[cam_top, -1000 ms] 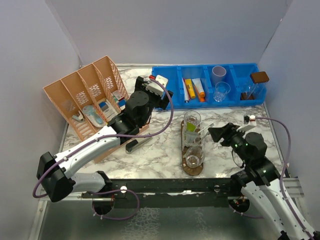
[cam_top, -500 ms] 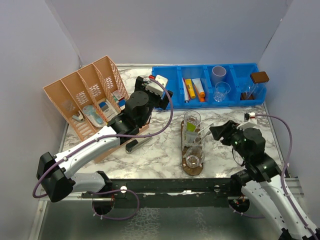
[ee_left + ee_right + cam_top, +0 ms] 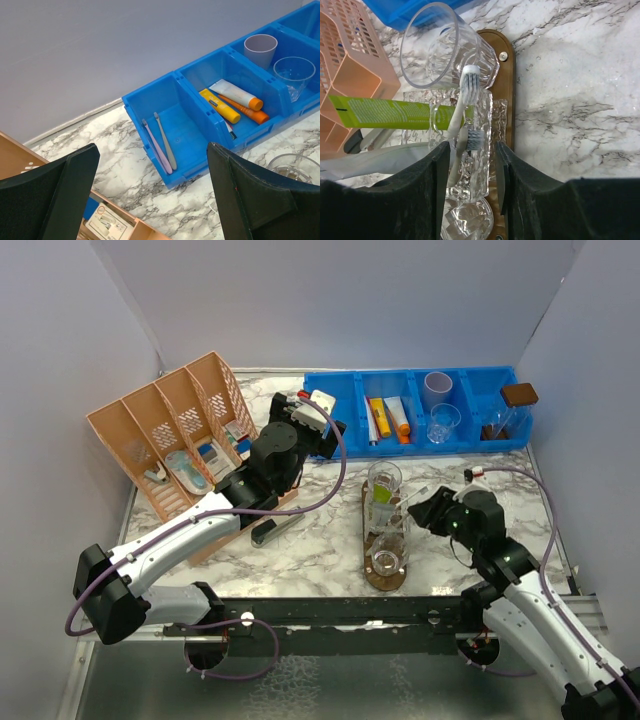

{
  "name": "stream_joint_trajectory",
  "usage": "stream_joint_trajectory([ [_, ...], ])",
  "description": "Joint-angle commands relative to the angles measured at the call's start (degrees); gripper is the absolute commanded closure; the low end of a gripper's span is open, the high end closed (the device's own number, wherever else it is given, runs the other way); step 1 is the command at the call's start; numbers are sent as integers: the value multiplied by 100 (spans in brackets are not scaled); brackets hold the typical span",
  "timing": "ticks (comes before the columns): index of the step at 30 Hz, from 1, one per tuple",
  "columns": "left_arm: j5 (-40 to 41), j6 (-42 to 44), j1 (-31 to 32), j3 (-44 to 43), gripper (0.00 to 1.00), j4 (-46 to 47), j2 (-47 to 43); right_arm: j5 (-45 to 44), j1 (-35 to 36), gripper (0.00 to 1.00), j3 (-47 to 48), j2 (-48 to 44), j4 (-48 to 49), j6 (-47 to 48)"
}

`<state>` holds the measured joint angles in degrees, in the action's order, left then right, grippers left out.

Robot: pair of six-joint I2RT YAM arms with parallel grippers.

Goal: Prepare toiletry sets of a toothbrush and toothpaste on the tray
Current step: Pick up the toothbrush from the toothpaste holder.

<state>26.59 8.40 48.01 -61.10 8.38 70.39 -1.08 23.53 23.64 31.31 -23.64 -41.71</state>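
Right claw [image 3: 472, 147] is beside the middle tumbler [image 3: 482, 115], half closed, grip impossible to judge; left claw [image 3: 151, 150] is gaping wide, empty.

Overhead and close right-wrist views share the tray [image 3: 508, 95].

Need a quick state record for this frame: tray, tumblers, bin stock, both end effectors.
tray: dark wooden board, three clear tumblers in a row on it
middle tumbler: lime green tube sticks out; white toothbrush leans across it
blue bin: two toothbrushes, toothpaste tubes in the next compartment
left end effector: open, empty, facing the bin
right end effector: beside the middle tumbler; contact unclear
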Motion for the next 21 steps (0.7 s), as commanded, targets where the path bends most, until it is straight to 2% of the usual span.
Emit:
stream_joint_trajectory([
  [1,3,-59,-5,-95,8,55,-166,295,-6,61,-78,104,573,6],
  [9,-1,-63,-3,-104,8,46,-150,543,-6,64,-139,198,690,-20],
  [15,-13,-66,-6,-110,8,32,-148,349,-6,56,-190,151,584,-116],
  [21,-5,-67,-5,-112,8,37,-140,319,-6,54,-204,202,669,-245],
])
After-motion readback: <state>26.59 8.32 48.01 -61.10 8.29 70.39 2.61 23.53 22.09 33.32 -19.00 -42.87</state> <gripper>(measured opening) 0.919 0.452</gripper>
